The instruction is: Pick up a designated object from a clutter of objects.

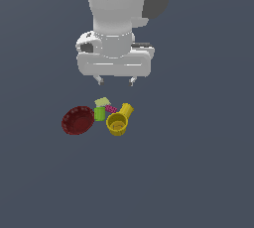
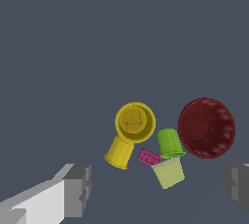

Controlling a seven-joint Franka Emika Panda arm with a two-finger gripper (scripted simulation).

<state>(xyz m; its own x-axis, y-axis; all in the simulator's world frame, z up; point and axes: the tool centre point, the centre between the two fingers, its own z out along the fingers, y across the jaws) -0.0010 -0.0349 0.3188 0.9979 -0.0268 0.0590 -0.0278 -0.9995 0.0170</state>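
The designated object, a small pale yellow-green flat block [image 1: 102, 102] [image 2: 168, 172], lies at the far side of the clutter in the exterior view. Touching or close around it are a bright green cylinder [image 1: 99, 113] [image 2: 169, 143], a small magenta piece [image 1: 111, 108] [image 2: 149, 157], a yellow cup [image 1: 118, 123] [image 2: 134, 121], a smaller yellow cylinder, and a dark red ribbed bowl [image 1: 77, 120] [image 2: 206, 127]. My gripper [image 1: 115, 80] [image 2: 158, 189] hangs open above the block, well clear of it, with nothing between its fingers [image 2: 78, 189].
The clutter rests on a plain dark grey-blue floor [image 1: 198, 172]. The arm's white body [image 1: 124, 9] fills the upper middle of the exterior view.
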